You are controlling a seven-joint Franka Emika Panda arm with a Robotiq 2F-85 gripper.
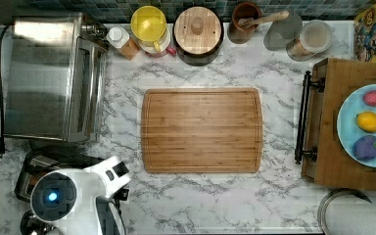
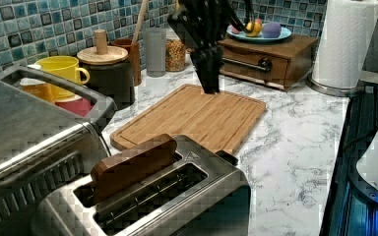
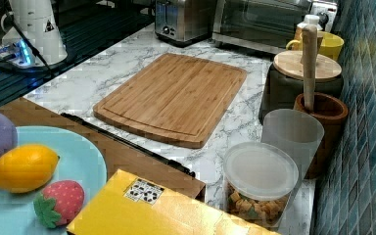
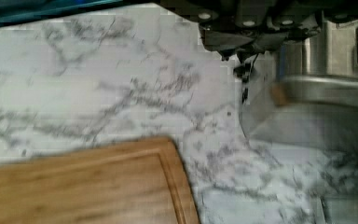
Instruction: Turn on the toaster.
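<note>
The toaster (image 2: 187, 196) is a boxy brushed-steel one in the near foreground of the left view. A brown slice (image 2: 133, 164) stands up out of one of its two top slots. Its black lever (image 2: 226, 157) sticks out of the end that faces the cutting board. In the top view the toaster (image 1: 32, 171) sits at the bottom left, mostly under my white arm (image 1: 78, 196). My black gripper (image 2: 209, 73) hangs pointing down, above the counter just past the lever end. The wrist view has the toaster's steel body (image 4: 326, 93) close beside the gripper (image 4: 244, 51).
A big steel toaster oven (image 1: 54, 78) stands right behind the toaster. A wooden cutting board (image 1: 201, 130) lies mid-counter. Jars, a yellow mug (image 1: 149, 24) and a utensil pot line the tiled wall. A wooden drawer box (image 1: 347, 122) carries a plate of toy fruit; a paper towel roll (image 2: 344, 44) stands beside it.
</note>
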